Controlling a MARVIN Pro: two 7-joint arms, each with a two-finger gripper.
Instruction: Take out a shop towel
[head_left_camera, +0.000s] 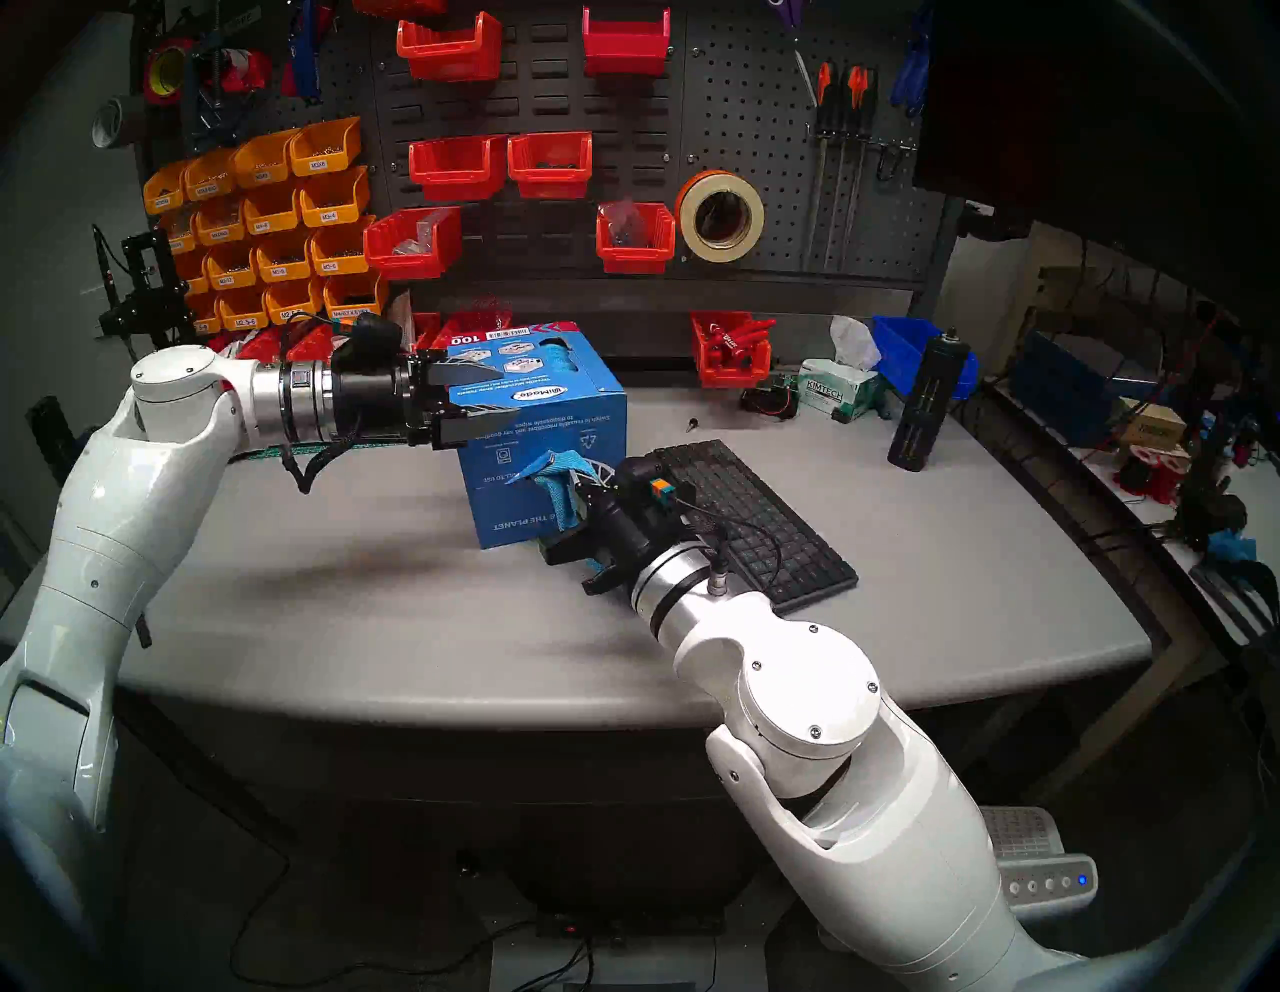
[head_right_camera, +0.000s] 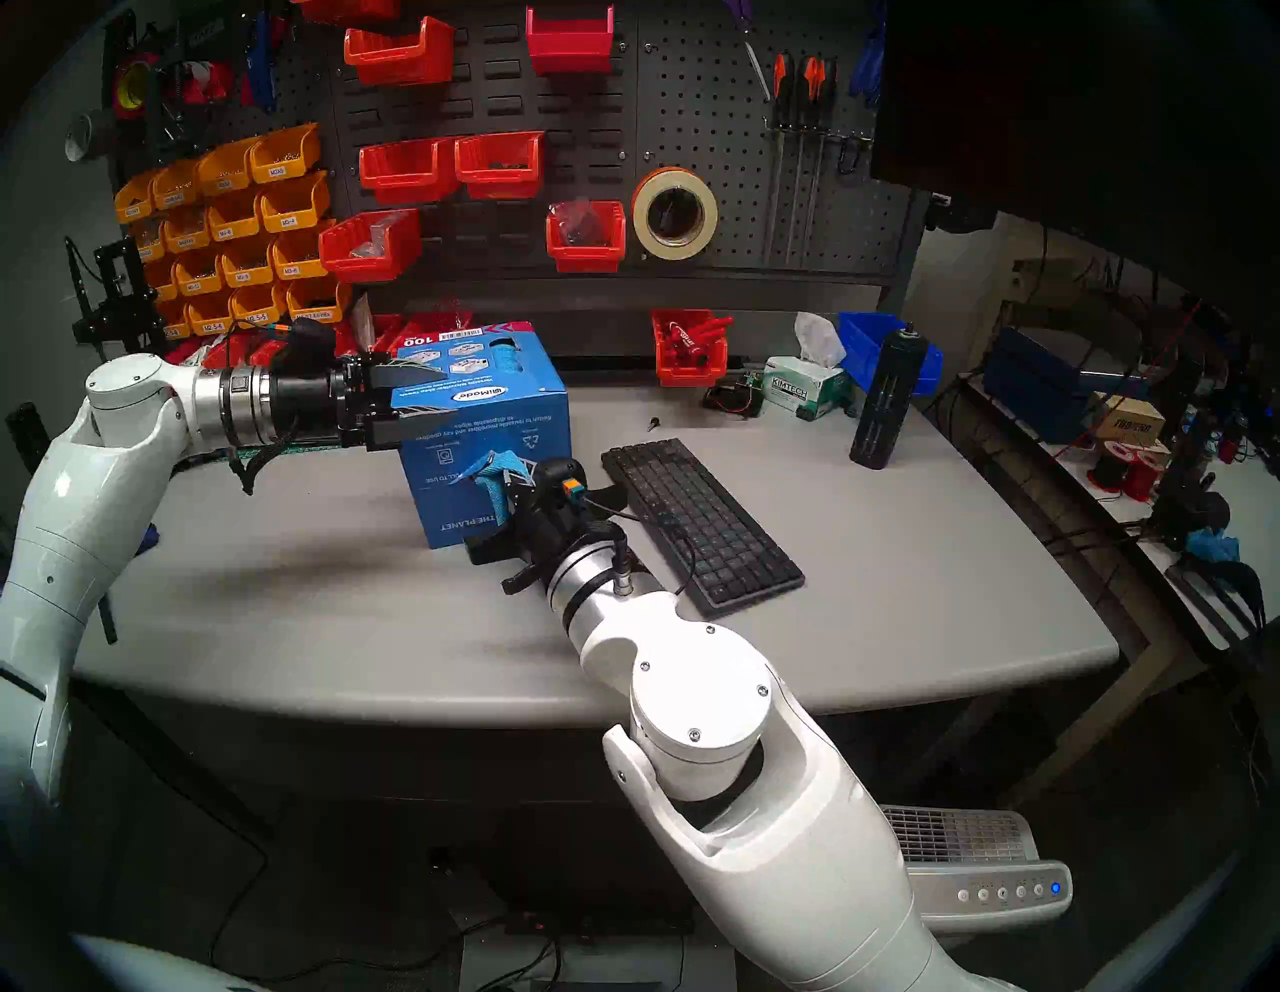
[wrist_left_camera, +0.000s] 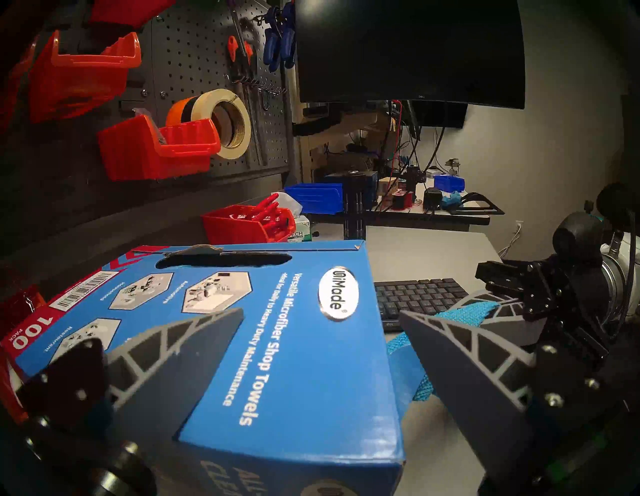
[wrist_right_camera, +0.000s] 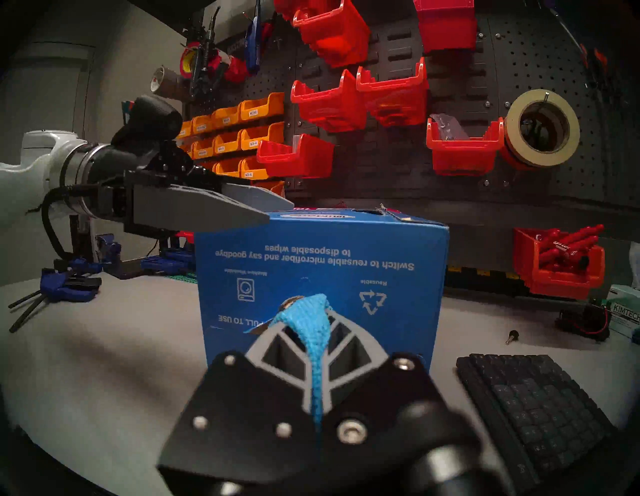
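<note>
- Working left to right: left hand (head_left_camera: 495, 395) level at the top of the blue cardboard box (head_left_camera: 554, 429), fingers spread wide. One finger lies over the printed top face, the other along the top edge of the side facing the robot. Cannot tell from the head views whether either finger touches the cardboard; left wrist view shows the box corner sitting between the two fingers.
- Box stands on the grey desk (head_left_camera: 312, 589), printing upside down, torn slot on the top face and a dispensing hole low in the near side.
- Shop towel (head_left_camera: 557, 478) sticks out of that near-side hole as a narrow bunched blue strip, most of it hidden inside the box.
- Right hand (head_left_camera: 582, 495) just in front of the box, fingers pressed together and pinching the shop towel. Right wrist view shows the strip running from the hole down between the two fingertips.
- Black keyboard (head_left_camera: 755, 512) lies on the desk just right of the right hand, angled.
- Further right, near the back: a Kimtech tissue box (head_left_camera: 834, 395) and a tall black bottle (head_left_camera: 928, 402).
</note>
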